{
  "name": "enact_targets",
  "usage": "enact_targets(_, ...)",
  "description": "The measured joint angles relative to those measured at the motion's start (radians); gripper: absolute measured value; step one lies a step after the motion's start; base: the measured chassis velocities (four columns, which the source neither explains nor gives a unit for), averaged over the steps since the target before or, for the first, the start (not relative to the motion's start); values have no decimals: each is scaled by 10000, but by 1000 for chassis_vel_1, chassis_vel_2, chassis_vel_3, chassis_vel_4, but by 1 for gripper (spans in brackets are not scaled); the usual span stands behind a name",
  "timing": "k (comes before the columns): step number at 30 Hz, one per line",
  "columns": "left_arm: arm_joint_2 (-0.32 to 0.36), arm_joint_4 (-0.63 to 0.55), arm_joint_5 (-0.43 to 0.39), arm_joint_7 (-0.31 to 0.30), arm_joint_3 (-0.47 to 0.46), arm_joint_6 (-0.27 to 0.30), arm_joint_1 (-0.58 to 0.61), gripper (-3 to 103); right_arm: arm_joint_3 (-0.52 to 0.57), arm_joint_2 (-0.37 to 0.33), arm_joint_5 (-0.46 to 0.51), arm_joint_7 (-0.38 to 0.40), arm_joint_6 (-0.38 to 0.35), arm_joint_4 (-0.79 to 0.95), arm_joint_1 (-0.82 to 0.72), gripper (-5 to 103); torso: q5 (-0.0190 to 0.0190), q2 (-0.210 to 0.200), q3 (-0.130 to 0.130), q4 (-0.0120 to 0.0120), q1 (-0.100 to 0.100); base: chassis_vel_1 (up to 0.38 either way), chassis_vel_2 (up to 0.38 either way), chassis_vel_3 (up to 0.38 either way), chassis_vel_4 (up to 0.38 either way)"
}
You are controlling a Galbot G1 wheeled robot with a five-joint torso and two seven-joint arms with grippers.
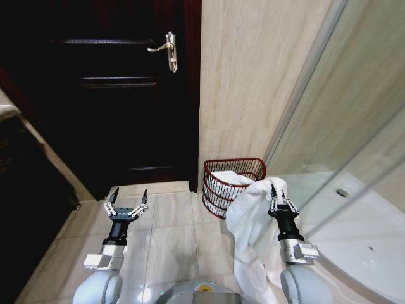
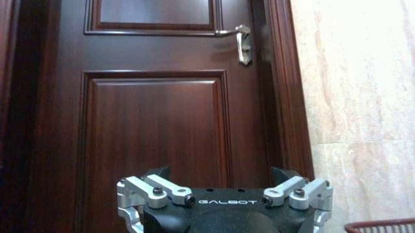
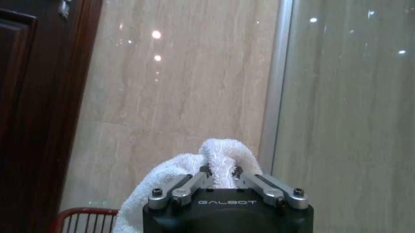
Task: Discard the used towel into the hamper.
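Note:
A white towel hangs from my right gripper, which is shut on its top fold; the cloth drapes down past the arm toward the floor. In the right wrist view the towel bulges up between the closed fingers. The hamper, a dark red wire basket, stands on the floor against the tiled wall just beyond and to the left of the towel, and some white cloth lies inside it. Its rim shows in the right wrist view. My left gripper hovers open over the floor tiles, well left of the hamper.
A dark wooden door with a metal lever handle fills the left. A beige tiled wall rises behind the hamper. A glass shower partition and white shower floor lie to the right. Pale floor tiles lie ahead.

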Motion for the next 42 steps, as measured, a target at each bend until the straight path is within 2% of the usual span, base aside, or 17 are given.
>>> enact_targets(10, 55, 44, 11, -25, 25, -129, 108, 100, 55, -181, 687, 0, -377, 656, 383, 12, 1, 1, -7, 0, -9, -20, 15, -7, -2)
enact_targets(14, 119, -45, 28, -87, -133, -152, 304, 100, 194, -553, 2013, 21, -1250, 1535, 588, 12, 1, 1, -7, -1, -9, 10, -11, -18, 18)
enact_targets(16, 64, -94, 34, -92, -160, -152, 351, 100, 242, -710, 2290, 55, -1494, 1740, 694, 12, 2, 1, -6, -1, -9, 0, 0, 0, 0)
enact_targets(18, -135, -190, 96, -96, -151, -152, 472, 100, 321, -1291, 2987, 320, -2192, 2012, 1277, 12, 1, 1, -5, -2, -8, 0, 0, 0, 0)
enact_targets(19, -135, -190, 96, -96, -151, -152, 472, 100, 321, -1291, 2987, 320, -2192, 2012, 1277, 12, 1, 1, -5, -2, -8, 0, 0, 0, 0)
enact_targets(22, -485, -227, 351, -17, -41, -145, 512, 100, 552, -2494, 4302, 1147, -3189, 2045, 2470, 12, 2, 1, -3, 1, -7, 0, 0, 0, 0)
enact_targets(23, -485, -227, 351, -17, -41, -145, 512, 100, 552, -2494, 4302, 1147, -3189, 2045, 2470, 12, 2, 1, -3, 1, -7, 0, 0, 0, 0)
enact_targets(25, -675, -163, 466, 38, 56, -118, 458, 100, 851, -3260, 5161, 1505, -3573, 2045, 3029, 12, 10, 0, -3, 1, -7, 0, 0, 0, 0)
enact_targets(26, -753, -79, 504, 65, 85, -105, 422, 100, 1050, -3674, 5598, 1667, -3705, 2045, 3362, 12, 2, 1, -3, 2, -7, 0, 0, 0, 0)
enact_targets(27, -795, 8, 518, 81, 90, -94, 380, 100, 1156, -4009, 6018, 1770, -3752, 2048, 3637, 12, 3, 1, -4, -1, -7, 0, 0, 0, 0)
enact_targets(29, -818, 71, 525, 93, 90, -89, 349, 100, 1193, -4200, 6249, 1803, -3777, 2048, 3787, 12, 3, 1, -4, -1, -7, 0, 0, 0, 0)
enact_targets(31, -939, 320, 542, 100, 50, -38, 187, 100, 1215, -4791, 6842, 1814, -3892, 2045, 4369, 12, 6, 0, -3, -2, -7, 0, 0, 0, 0)
enact_targets(37, -1243, 790, 704, 99, 8, 190, -175, 100, 911, -6024, 7547, 1651, -4009, 1528, 6783, 12, -2, 1, -5, 0, -7, 0, 0, 0, 0)
enact_targets(38, -1243, 790, 704, 99, 8, 190, -175, 100, 911, -6024, 7547, 1651, -4009, 1528, 6783, 12, -2, 1, -5, 0, -7, 0, 0, 0, 0)
enact_targets(40, -1247, 1038, 878, 100, 39, 215, -330, 100, 712, -6644, 8124, 1655, -4164, 721, 8084, 12, 12, 0, -2, -1, -6, 0, 0, 0, 0)
enact_targets(42, -1243, 1248, 1049, 103, 85, 236, -448, 100, 442, -7290, 8767, 1624, -4280, -373, 9706, 12, -2, 0, -3, 1, -5, 0, 0, 0, 0)
